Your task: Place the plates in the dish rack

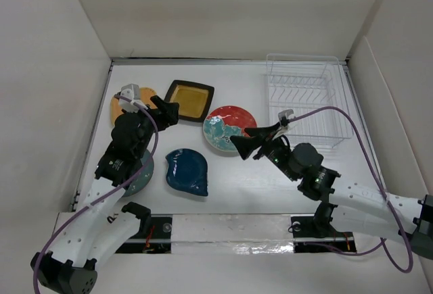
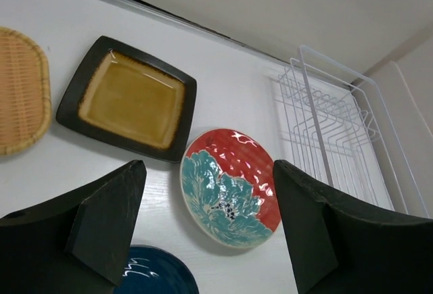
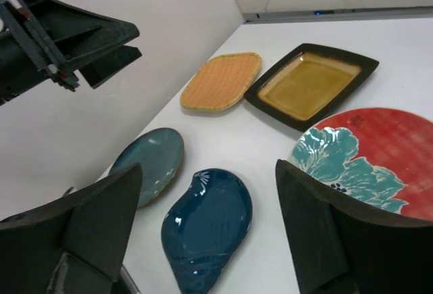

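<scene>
Nothing is loaded yet. All five plates lie flat on the worktop [image 1: 243, 182] and the rack [image 1: 308, 101] holds none.

The right hand [image 1: 245, 140] has its jaws wide apart and holds nothing. It sits at the near edge of the red plate [image 1: 229, 128], which in its wrist view lies just ahead, off the right finger. The blue plate [image 1: 187, 171] lies below and ahead of that hand, and the teal plate [image 3: 152, 162] lies off its left finger. The rack stands behind this hand, toward the far right.

The left hand [image 1: 166, 113] is also spread and empty. It hangs beside the near-left corner of the yellow plate [image 1: 190, 99], with the orange plate [image 1: 145, 96] partly under its arm. In its wrist view the red plate shows ahead, between its fingers.

The step looks like the right hand taking the red plate.

- **Grip:** The plate lies flat and looks glossy, so a pinch from above would likely slide off. Better to lower one finger outside the raised rim and the other inside the bowl, then close on the rim nearest the hand.
- **Lift:** Raise it slowly and let the plate tip up on edge.
- **Swing:** Bring it back toward the rack, keeping it above the ribs.
- **Place:** Lower it upright into a slot between two ribs.
- **Left hand:** Keep it back. Both hands point at the same plate and could meet.
</scene>
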